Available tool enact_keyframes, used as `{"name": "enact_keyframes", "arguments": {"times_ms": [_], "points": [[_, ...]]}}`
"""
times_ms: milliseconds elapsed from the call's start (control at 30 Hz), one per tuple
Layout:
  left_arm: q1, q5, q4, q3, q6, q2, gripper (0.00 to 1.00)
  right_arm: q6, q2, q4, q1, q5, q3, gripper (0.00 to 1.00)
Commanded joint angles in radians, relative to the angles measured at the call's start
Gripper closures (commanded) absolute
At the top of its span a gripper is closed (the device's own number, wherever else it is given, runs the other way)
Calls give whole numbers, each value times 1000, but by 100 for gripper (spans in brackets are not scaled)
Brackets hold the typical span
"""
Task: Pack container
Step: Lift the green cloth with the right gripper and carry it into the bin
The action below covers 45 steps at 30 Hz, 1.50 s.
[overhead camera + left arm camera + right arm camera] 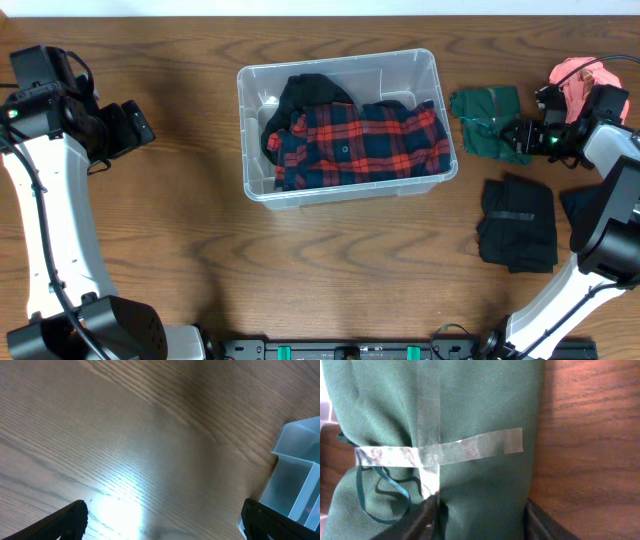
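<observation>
The clear plastic container (340, 60) stands at the table's middle. It holds a red and black plaid shirt (360, 145) and a black garment (305, 95). Its corner shows in the left wrist view (297, 475). My right gripper (520, 133) is at the right edge of a folded green garment (485, 120) to the right of the container. In the right wrist view its fingers (480, 515) are closing on a fold of the green garment (480, 410), which is bound with clear tape (440, 452). My left gripper (140, 125) is open and empty over bare table left of the container (165, 520).
A folded black garment (518, 225) bound with tape lies at the front right. A pink garment (575, 80) lies at the far right behind the right arm. The wooden table (150, 250) runs under everything.
</observation>
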State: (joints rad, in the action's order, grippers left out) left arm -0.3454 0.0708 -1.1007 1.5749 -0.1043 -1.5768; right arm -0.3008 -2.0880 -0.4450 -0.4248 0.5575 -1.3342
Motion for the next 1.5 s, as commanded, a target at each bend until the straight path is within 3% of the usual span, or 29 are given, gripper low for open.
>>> {"name": "enact_keyframes", "arguments": {"times_ms": [0,33,200,533,967,1167,1467], "points": [[-3,-15,-6,-8,6,-6,2,9,-29,-4,17,-3,-5,58],[-3,-15,-6,-8,6,-6,2,9,-29,-5,19,-3,-5,61],[-3,-15,-6,-8,6,-6,2,20,-29,-12,37,-3,-5,99],[-3,-15,-6,-8,5,-6,2,145,54,-20,46,34,-40,99],[-3,-15,-5,-8,5,-6,2,402,506,42,99,67,-111,99],[-3,-15,-5,-8,5,-6,2,503,592,126,230,67,-111,99],[-3,-15,-5,-8,5,-6,2,587,513,246,573,13,-111,99]]}}
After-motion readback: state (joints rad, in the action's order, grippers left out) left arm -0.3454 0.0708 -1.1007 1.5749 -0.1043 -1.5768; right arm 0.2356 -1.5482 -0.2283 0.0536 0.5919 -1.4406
